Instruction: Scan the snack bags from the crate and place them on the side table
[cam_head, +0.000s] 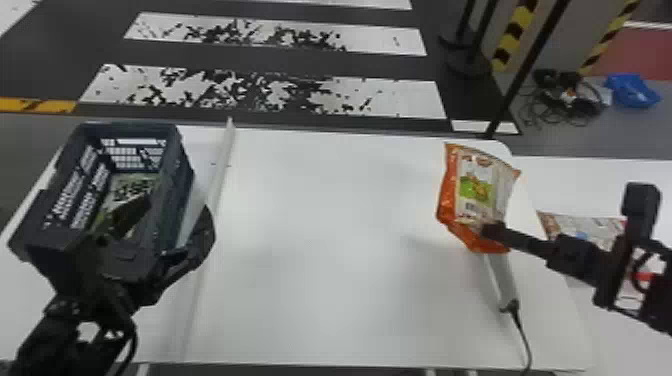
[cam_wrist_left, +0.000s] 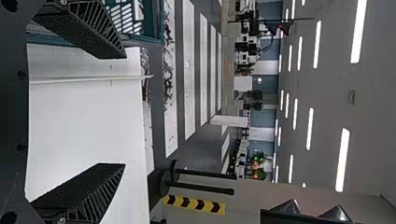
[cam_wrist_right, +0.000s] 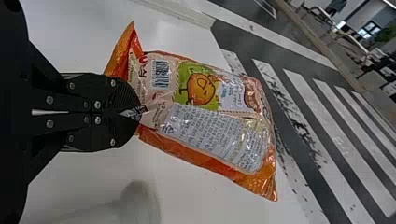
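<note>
Seen from the head view's middle, the orange snack bag (cam_head: 480, 187) is at three o'clock, over the far end of the white counter (cam_head: 320, 225). The right tool (cam_head: 492, 230) is clenched on one end of it, its black fingers (cam_wrist_right: 119, 98) pressed together with the crinkled film between them. The bag's pale label, with its barcode and green picture panel, shows to both the head and right wrist views. At four o'clock, the white scanner (cam_head: 501, 282) reaches out from behind the bag's lower edge, with a dark cable (cam_head: 523, 335) running off toward five o'clock.

Farther out at three o'clock, another snack bag (cam_head: 582, 227), partly hidden by the right arm, lies on the side counter (cam_head: 620, 182).

The dark crate (cam_head: 182, 172) is at nine o'clock, with a green package (cam_head: 135, 187) inside. The left tool (cam_head: 175, 217) is at the crate's near part, released and empty, its fingers (cam_wrist_left: 88, 30) wide apart. Between the crate and the open counter runs a raised white strip (cam_head: 222, 165), pointing toward eleven o'clock.
</note>
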